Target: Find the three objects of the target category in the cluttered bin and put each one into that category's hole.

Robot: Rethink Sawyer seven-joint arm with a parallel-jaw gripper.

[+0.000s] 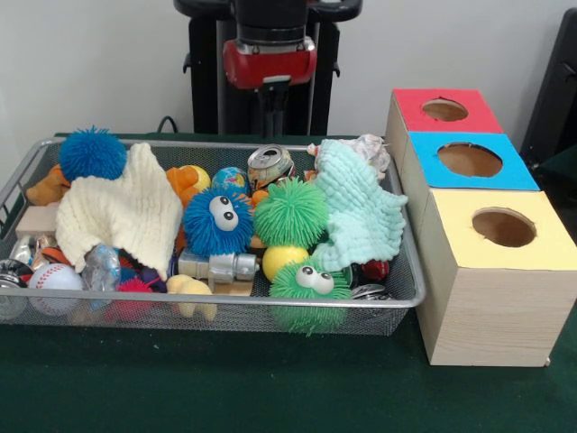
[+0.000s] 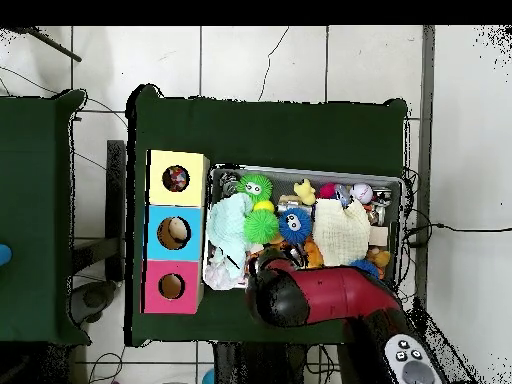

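A wire mesh bin (image 1: pixel 225 302) holds a heap of toys. Among them are a blue fuzzy ball with eyes (image 1: pixel 218 221), a plain green fuzzy ball (image 1: pixel 289 212), a green one with eyes (image 1: pixel 309 281) and a plain blue one (image 1: pixel 93 152). A cream cloth (image 1: pixel 122 212) and a mint cloth (image 1: pixel 361 212) cover part of the heap. A dented can (image 1: pixel 270 165), a yellow ball (image 1: pixel 282 260) and a baseball (image 1: pixel 54 277) also show. My gripper (image 1: pixel 273 104) hangs above the bin's far edge, touching nothing. In the overhead view the red arm (image 2: pixel 330 295) partly hides it.
A wooden box stands beside the bin with a red hole (image 1: pixel 444 110), a blue hole (image 1: pixel 470 160) and a yellow hole (image 1: pixel 503 227). From above, something dark shows inside the yellow hole (image 2: pixel 176 179). Green cloth covers the table (image 1: pixel 270 388).
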